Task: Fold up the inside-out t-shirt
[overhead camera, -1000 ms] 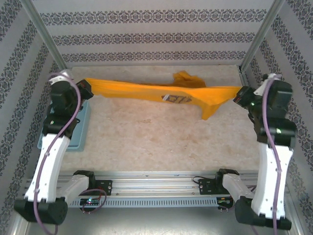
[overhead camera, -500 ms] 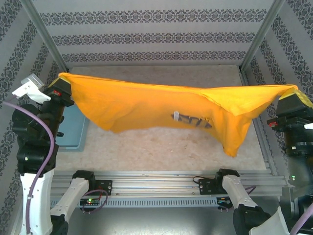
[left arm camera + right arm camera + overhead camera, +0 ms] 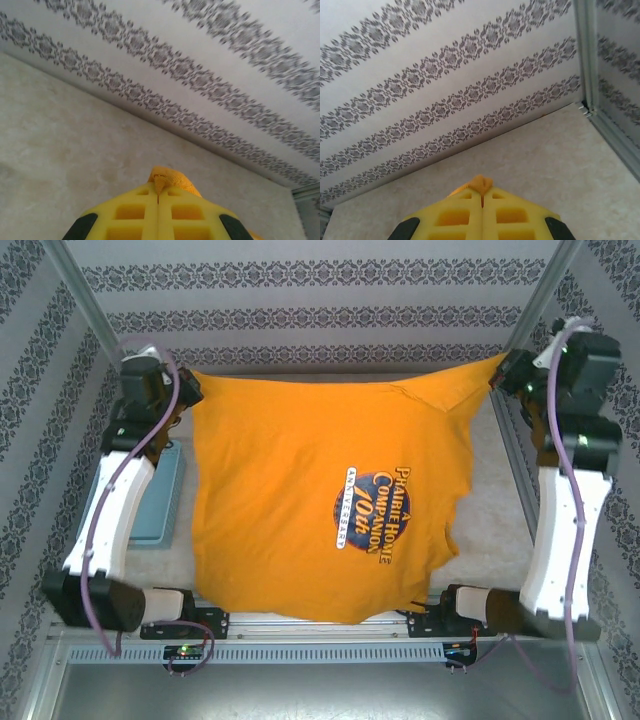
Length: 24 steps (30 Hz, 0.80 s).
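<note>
The mustard-orange t-shirt [image 3: 290, 500] hangs spread between my two grippers at the back of the table, its dark round emblem with cream lettering [image 3: 375, 512] facing up. The lower edge drapes over the front rail. My left gripper [image 3: 188, 390] is shut on the shirt's far left corner. In the left wrist view a nub of orange cloth [image 3: 167, 179] pokes from the closed yellow fingers [image 3: 135, 212]. My right gripper [image 3: 500, 372] is shut on the far right corner, and the right wrist view shows a nub of cloth [image 3: 481, 183] between the pressed fingers [image 3: 510, 215].
A light blue tray [image 3: 160, 510] lies at the left, partly under the left arm. The patterned back wall [image 3: 320, 315] stands close behind both grippers. Metal frame posts [image 3: 90, 310] rise at the corners. The front rail [image 3: 320, 625] runs under the shirt's lower edge.
Both grippers have swung a little toward the back wall. The shirt went from a stretched, bunched strip to a wide open sheet with the emblem showing.
</note>
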Each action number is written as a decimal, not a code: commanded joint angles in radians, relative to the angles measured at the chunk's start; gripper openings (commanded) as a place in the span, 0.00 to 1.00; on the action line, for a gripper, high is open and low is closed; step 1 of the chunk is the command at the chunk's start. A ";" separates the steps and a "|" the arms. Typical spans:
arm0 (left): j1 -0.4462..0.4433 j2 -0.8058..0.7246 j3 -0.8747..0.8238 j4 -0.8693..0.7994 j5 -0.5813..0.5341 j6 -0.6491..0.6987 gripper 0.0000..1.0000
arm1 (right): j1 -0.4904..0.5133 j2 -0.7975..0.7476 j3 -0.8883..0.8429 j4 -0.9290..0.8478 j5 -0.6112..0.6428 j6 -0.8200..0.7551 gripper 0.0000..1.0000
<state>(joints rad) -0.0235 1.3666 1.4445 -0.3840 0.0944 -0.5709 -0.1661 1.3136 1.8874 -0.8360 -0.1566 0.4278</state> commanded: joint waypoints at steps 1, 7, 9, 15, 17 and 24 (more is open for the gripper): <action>0.028 0.106 0.134 0.063 -0.031 0.030 0.00 | 0.008 0.075 0.053 0.140 -0.021 0.017 0.00; 0.061 0.338 0.479 0.016 0.019 0.017 0.00 | 0.016 0.305 0.379 0.138 -0.008 0.017 0.00; 0.073 0.391 0.603 -0.001 0.035 0.022 0.00 | 0.014 0.368 0.510 0.131 0.006 0.023 0.00; 0.097 0.476 0.873 -0.001 0.098 0.043 0.00 | 0.011 0.498 0.849 0.128 -0.003 0.045 0.00; 0.097 0.478 0.906 -0.001 0.102 0.062 0.00 | 0.010 0.489 0.853 0.159 -0.015 0.046 0.00; 0.097 0.384 0.648 0.157 0.268 0.102 0.00 | 0.027 0.356 0.527 0.184 -0.135 0.016 0.00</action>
<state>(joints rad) 0.0547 1.7840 2.2189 -0.3298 0.2527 -0.5098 -0.1478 1.7100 2.5599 -0.6773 -0.2317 0.4557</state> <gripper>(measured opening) 0.049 0.060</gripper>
